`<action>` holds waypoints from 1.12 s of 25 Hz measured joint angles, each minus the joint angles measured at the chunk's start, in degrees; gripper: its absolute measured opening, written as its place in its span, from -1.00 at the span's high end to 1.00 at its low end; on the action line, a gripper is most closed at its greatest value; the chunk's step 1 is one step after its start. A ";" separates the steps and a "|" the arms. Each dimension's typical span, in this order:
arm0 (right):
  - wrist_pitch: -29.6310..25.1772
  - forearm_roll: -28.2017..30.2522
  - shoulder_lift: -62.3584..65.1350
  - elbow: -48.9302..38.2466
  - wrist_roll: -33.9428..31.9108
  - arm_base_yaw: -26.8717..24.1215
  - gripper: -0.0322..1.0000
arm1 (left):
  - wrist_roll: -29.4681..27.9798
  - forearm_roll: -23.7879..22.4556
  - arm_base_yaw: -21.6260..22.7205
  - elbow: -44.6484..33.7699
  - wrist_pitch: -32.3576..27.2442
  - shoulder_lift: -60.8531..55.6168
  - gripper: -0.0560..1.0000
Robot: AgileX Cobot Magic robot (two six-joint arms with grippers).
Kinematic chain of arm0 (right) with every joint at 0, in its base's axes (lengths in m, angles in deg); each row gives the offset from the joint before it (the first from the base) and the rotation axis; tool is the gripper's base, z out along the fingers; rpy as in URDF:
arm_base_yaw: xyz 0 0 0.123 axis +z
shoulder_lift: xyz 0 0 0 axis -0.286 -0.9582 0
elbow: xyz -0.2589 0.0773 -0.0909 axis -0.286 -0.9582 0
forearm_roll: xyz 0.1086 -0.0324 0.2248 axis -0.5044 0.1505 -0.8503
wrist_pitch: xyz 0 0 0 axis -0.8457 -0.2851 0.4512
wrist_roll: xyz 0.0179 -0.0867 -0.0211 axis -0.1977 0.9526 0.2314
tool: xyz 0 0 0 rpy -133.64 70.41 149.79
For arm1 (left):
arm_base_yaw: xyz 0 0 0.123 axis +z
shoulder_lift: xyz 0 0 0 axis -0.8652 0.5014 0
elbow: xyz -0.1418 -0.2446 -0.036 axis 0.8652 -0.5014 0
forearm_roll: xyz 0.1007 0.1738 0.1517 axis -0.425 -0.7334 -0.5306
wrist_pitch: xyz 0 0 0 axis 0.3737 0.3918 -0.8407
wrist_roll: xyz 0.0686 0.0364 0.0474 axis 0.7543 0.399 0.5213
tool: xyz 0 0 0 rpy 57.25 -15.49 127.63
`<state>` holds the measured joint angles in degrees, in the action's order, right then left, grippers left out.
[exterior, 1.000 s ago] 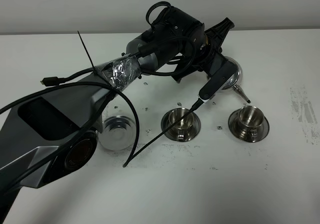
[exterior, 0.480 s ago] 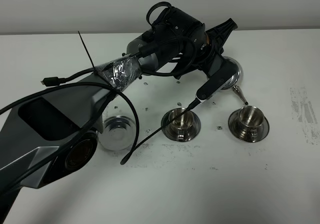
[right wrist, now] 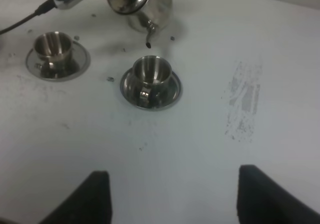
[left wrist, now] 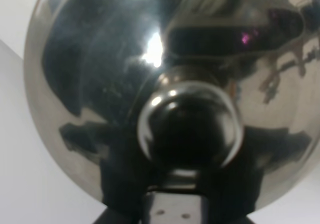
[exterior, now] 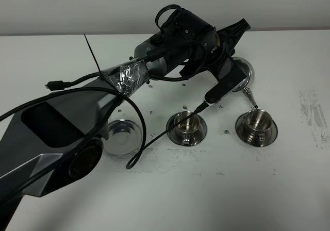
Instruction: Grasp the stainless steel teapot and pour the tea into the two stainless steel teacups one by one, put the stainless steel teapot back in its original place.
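The left arm stretches across to the right half of the table (exterior: 289, 190). Its left pincer (exterior: 230, 60) is clamped tight on the teapot (exterior: 240, 75), which hangs in the air tipped forward, its domed lid (left wrist: 90, 59) turned back towards the wrist. The thin spout (exterior: 250, 98) points down and nearward at the right cup (exterior: 256, 120). Seen from the right arm's side, its tip looks to sit just beyond that cup's far rim rather than over the middle. I can't make out any tea running. The left cup (exterior: 186, 124) stands close by, and the bare saucer (exterior: 121, 136) where the pot belongs lies further left. The right pincer (right wrist: 172, 179) hangs spread wide and empty, on the near side of the cups.

To pour well, I'd bring the spout tip a touch nearer so it sits squarely over the cup's mouth, hold it low, then tip slowly by rolling the wrist. The cup is small, and a quick tilt would likely splash onto the table. Level off before crossing to the left cup, so nothing drips between.
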<state>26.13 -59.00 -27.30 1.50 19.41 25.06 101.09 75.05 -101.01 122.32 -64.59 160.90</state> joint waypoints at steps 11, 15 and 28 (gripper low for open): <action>0.00 0.00 0.00 0.00 0.00 0.00 -0.07 | 0.00 -2.55 -0.64 0.00 1.02 0.00 0.57; 0.00 0.00 0.00 0.00 0.00 0.00 -0.07 | 0.00 -2.66 -1.02 0.00 1.27 0.00 0.57; 0.00 0.00 0.00 0.00 0.00 0.00 -0.07 | 0.00 -3.65 -1.57 -0.02 1.87 0.00 0.57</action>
<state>26.13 -59.00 -27.30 1.50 19.41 25.06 101.09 71.40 -102.58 122.29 -62.72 160.90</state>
